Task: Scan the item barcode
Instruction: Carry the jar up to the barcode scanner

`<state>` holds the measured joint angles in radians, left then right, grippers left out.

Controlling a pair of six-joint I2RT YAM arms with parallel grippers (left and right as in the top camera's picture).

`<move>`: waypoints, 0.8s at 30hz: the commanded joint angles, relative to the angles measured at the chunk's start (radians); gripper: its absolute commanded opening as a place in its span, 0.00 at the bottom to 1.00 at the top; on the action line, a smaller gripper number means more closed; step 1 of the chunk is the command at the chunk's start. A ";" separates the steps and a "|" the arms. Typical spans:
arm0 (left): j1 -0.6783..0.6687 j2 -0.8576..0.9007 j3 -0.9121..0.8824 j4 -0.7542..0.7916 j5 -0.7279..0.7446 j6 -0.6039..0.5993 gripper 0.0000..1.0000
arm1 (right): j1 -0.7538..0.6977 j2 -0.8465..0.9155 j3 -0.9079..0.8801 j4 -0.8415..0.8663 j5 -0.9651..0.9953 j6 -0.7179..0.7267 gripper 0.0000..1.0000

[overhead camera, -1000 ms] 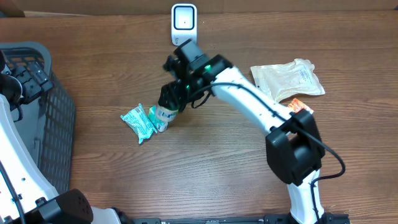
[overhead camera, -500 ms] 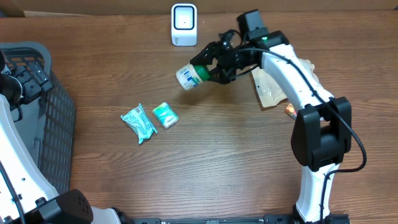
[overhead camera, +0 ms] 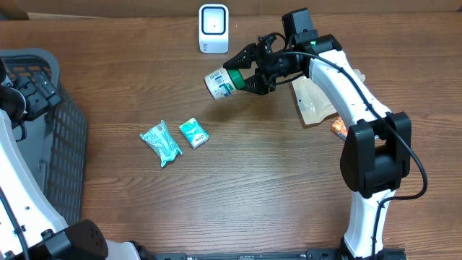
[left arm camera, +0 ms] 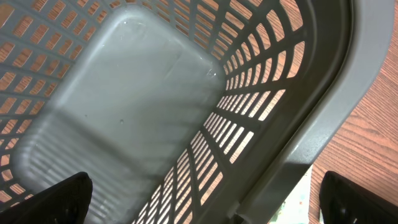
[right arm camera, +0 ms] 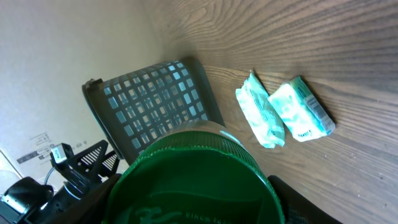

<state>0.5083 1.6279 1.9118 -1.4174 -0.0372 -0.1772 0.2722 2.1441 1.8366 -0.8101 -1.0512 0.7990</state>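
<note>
- Right fingers (overhead camera: 247, 55): clamped across a small round white-labelled plastic jar with a green cap (overhead camera: 221, 82), near its cap end.
- Left fingers (left arm camera: 53, 202): spread wide and empty, hanging over the grey slatted plastic basket (left arm camera: 311, 124).
- Jar, position: held in the air on its side above the tabletop (overhead camera: 253, 188), base pointing left, just in front of the white upright barcode scanner (overhead camera: 214, 27).
- Jar, handling: judged rigid and light. The smooth round wall may twist in a pinch, so grip across the body near the cap and leave the printed label bare.
- Nearby, tabletop: teal crinkled sachet (overhead camera: 162, 142) and small teal packet (overhead camera: 193, 133), close together below the jar.
- Nearby, right: pale plastic pouch (overhead camera: 317, 105) and an orange packet (overhead camera: 337, 128), partly under the arm.
- Obstruction: none seen between jar and scanner.
</note>
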 commanded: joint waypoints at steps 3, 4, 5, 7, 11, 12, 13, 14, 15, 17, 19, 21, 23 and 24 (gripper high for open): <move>0.002 0.004 0.007 0.001 0.002 -0.006 1.00 | 0.019 -0.058 0.041 0.016 -0.026 -0.183 0.18; 0.002 0.004 0.007 0.001 0.002 -0.006 0.99 | 0.026 -0.058 0.040 0.014 -0.005 -0.222 0.18; 0.002 0.004 0.007 0.001 0.002 -0.006 0.99 | 0.034 -0.058 0.040 0.007 0.025 -0.262 0.18; 0.002 0.004 0.007 0.001 0.002 -0.006 0.99 | 0.057 -0.058 0.040 -0.016 0.124 -0.330 0.18; 0.002 0.004 0.007 0.001 0.002 -0.006 0.99 | 0.105 -0.058 0.040 -0.070 0.401 -0.415 0.18; 0.002 0.004 0.007 0.001 0.002 -0.006 1.00 | 0.115 -0.058 0.040 -0.071 0.470 -0.416 0.18; 0.002 0.004 0.007 0.001 0.002 -0.006 1.00 | 0.127 -0.058 0.041 -0.070 0.558 -0.423 0.18; 0.002 0.004 0.007 0.001 0.002 -0.006 0.99 | 0.136 -0.058 0.044 -0.070 0.624 -0.443 0.18; 0.002 0.004 0.007 0.001 0.002 -0.006 0.99 | 0.143 -0.058 0.049 -0.071 0.676 -0.458 0.18; 0.002 0.004 0.007 0.001 0.002 -0.006 1.00 | 0.157 -0.058 0.066 -0.070 0.789 -0.490 0.19; 0.002 0.004 0.007 0.001 0.002 -0.006 0.99 | 0.167 -0.058 0.093 -0.070 0.880 -0.523 0.20; 0.002 0.004 0.007 0.001 0.002 -0.006 0.99 | 0.179 -0.058 0.133 -0.070 0.975 -0.568 0.22; 0.002 0.004 0.007 0.001 0.002 -0.006 1.00 | 0.192 -0.058 0.170 -0.059 1.065 -0.613 0.23; 0.002 0.004 0.007 0.001 0.002 -0.006 1.00 | 0.205 -0.058 0.191 -0.040 1.134 -0.647 0.24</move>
<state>0.5087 1.6279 1.9121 -1.4174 -0.0376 -0.1772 0.4541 2.1441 1.9423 -0.8814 -0.1570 0.2611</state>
